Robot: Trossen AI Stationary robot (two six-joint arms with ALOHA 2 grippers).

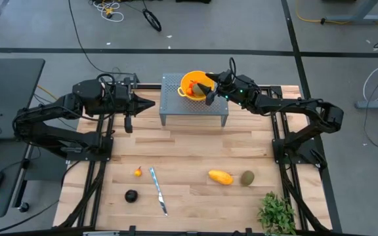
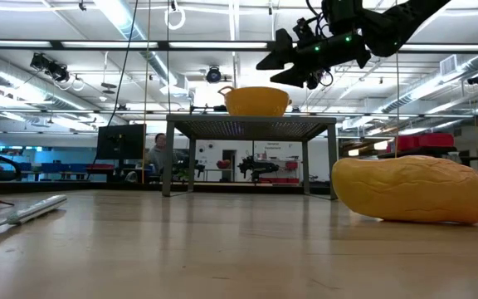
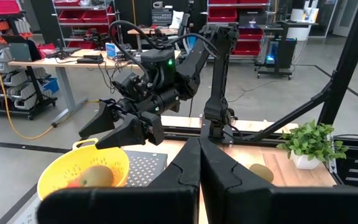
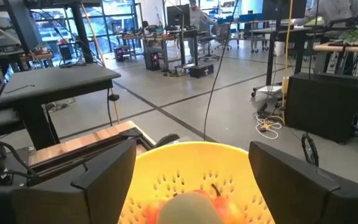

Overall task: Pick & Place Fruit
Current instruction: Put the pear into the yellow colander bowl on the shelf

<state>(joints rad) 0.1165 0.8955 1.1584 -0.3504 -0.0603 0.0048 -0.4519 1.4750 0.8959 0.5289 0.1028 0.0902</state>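
Note:
A yellow colander [image 1: 193,84] stands on a grey perforated stand [image 1: 176,108] at the table's far middle. Inside it lie an olive-green oval [image 4: 188,208] and tiny orange-red pieces [image 4: 225,202]. My right gripper [image 1: 205,90] hovers just above the colander, open and empty, fingers spread over the bowl [image 4: 191,165]. On the near table lie a tiny orange piece [image 1: 138,172], a dark round fruit [image 1: 131,195], the yellow-orange oblong [image 1: 220,177] and a second olive-green oval [image 1: 247,177]. My left gripper [image 1: 148,103] waits, shut, left of the stand.
A slim silver knife [image 1: 158,191] lies between the dark fruit and the oblong. A leafy plant [image 1: 277,213] stands at the near right corner. The arms' frames run along both table sides. Bare wood shows between the stand and the row of fruit.

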